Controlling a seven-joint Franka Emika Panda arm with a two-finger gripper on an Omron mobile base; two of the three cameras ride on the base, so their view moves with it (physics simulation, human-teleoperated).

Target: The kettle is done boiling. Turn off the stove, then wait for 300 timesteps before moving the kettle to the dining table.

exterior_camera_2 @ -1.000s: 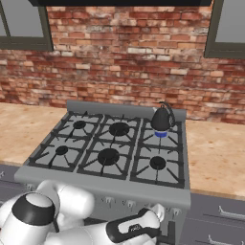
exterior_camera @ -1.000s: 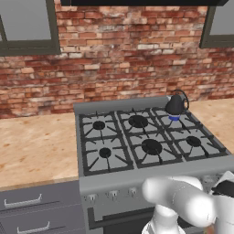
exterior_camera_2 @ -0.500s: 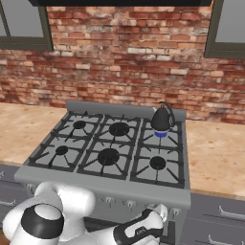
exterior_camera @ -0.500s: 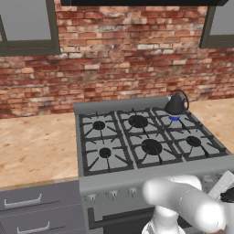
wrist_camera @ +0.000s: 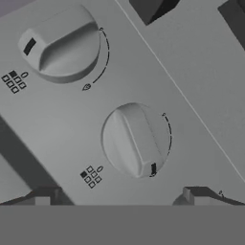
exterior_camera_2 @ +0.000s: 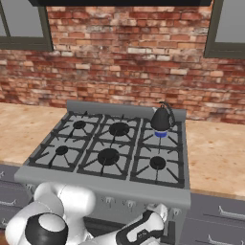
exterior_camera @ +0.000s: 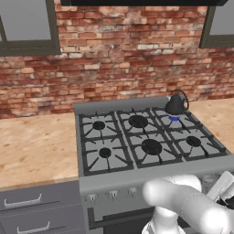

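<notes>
On the back right burner of the stove [exterior_camera: 151, 151], the kettle [exterior_camera: 174, 105] is sitting upright over a small blue flame, its thin wire handle arching above its dark rounded body, close under the brick wall [exterior_camera: 123, 59]. From the right base view the kettle [exterior_camera_2: 161, 119] is standing at the far right corner of the stove [exterior_camera_2: 107, 158], well apart from the end effector [exterior_camera_2: 162, 212], which is reaching low at the front panel below the right end of the row of knobs. Through the hand view, the end effector [wrist_camera: 119, 194] is facing the panel with its jaws spread wide and gripping nothing, its two fingertips [wrist_camera: 40, 197] flanking the nearer knob [wrist_camera: 135, 140] just ahead of them without touching it. A second knob [wrist_camera: 61, 44] is sitting beside it on the panel. Light wood surface [exterior_camera: 32, 146] is running along both sides of the stove
</notes>
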